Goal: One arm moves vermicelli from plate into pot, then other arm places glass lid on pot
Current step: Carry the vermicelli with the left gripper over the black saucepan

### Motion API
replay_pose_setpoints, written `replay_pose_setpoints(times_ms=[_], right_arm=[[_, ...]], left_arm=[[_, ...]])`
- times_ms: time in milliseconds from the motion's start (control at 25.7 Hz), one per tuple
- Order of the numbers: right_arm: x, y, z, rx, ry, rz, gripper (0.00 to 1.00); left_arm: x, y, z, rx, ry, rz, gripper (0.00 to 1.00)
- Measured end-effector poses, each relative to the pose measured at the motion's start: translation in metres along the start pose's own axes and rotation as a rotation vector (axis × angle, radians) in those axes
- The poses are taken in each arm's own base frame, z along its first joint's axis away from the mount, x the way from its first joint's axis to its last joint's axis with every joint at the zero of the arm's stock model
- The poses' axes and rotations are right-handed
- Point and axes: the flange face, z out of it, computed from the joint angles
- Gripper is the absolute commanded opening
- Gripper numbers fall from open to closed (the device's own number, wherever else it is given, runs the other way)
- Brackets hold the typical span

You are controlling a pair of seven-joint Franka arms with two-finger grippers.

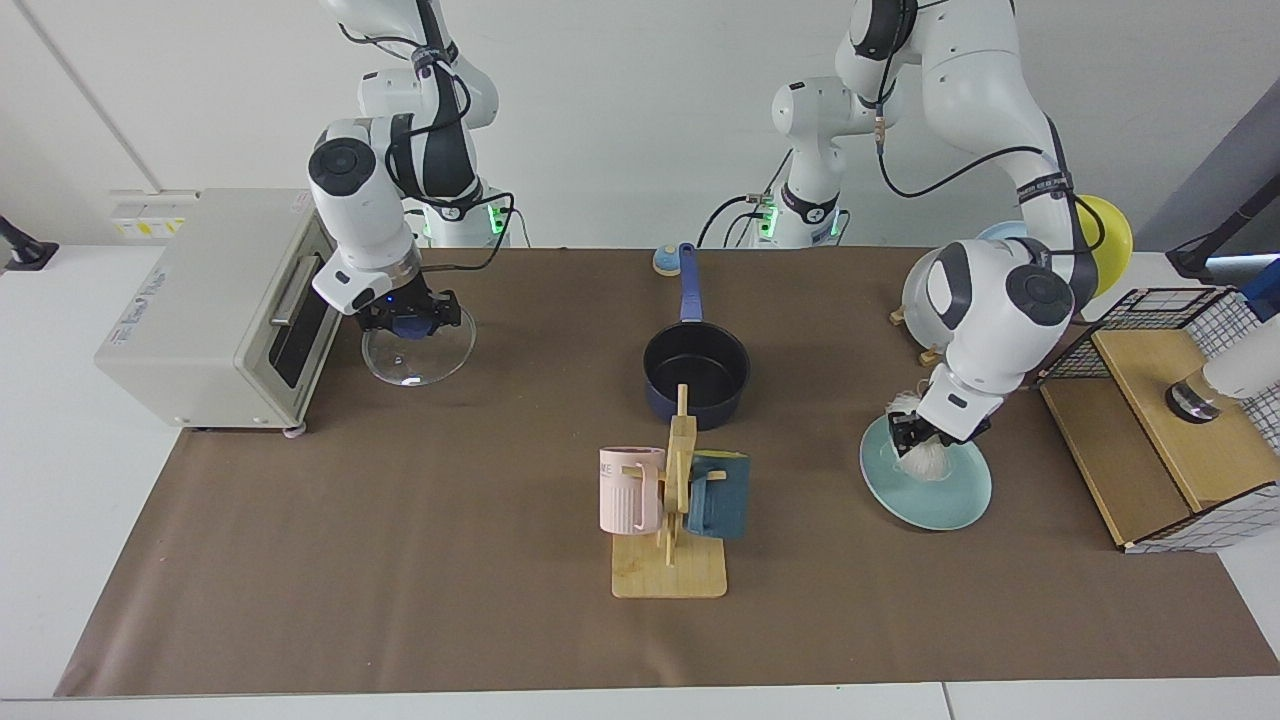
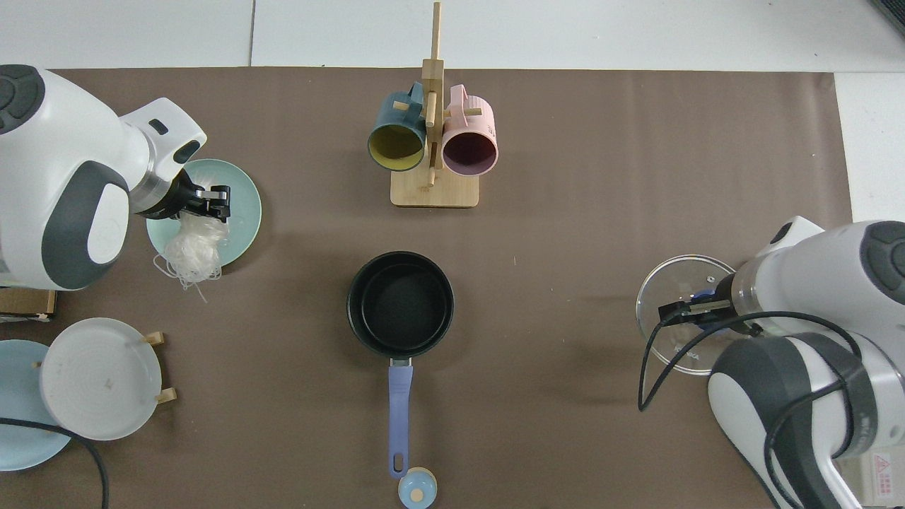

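Facing view. Left gripper [image 1: 921, 440] pinched on the vermicelli [image 1: 932, 462], bundle lifted and hanging over the plate [image 1: 926, 483]; lowest strands may touch the plate, hard to tell from here. Right gripper [image 1: 408, 318] clamped on the knob of the lid [image 1: 418, 344], lid clear of the mat beside the toaster oven [image 1: 210, 305], roughly level. Pot [image 1: 696, 373] sits mid-table, empty, handle running to 12 o'clock toward the arm bases. Mug rack [image 1: 672, 510] at 6 o'clock from the pot.

Top view. Left gripper [image 2: 211, 202] over the plate [image 2: 244, 194] at 9 o'clock from the pot [image 2: 400, 304]; vermicelli [image 2: 191, 247] trails from the fingers toward 7 o'clock, loose loops hanging past the plate rim. Pot's long axis here is 12–6, handle at 6. Right gripper [image 2: 689, 311] holds the lid [image 2: 682, 314] at 3 o'clock from the pot, well apart.

Progress, my reading: both grasps made, neither delivery done. Left: carry noodles into the pot, release, then lid over the pot.
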Motion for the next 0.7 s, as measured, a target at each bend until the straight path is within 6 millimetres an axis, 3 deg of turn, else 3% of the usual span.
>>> replay_pose_setpoints(times_ms=[156,390,545,701], right_arm=[[-0.011,0.001,-0.035,-0.004,0.01,0.004,0.0],[-0.03,0.003,-0.064,-0.009,0.01,0.01,0.0],[-0.03,0.005,-0.064,-0.008,0.01,0.014,0.0],[-0.029,0.006,-0.063,-0.007,0.008,0.017,0.0]], left_arm=[[-0.038,0.058,-0.036,-0.001,-0.071,-0.01,0.0],[-0.08,0.168,-0.04,-0.056,-0.123,-0.066,0.0],[-0.091,0.206,-0.028,-0.112,-0.08,-0.057,0.0],[-0.099,0.224,-0.001,-0.132,-0.067,-0.034,0.0]])
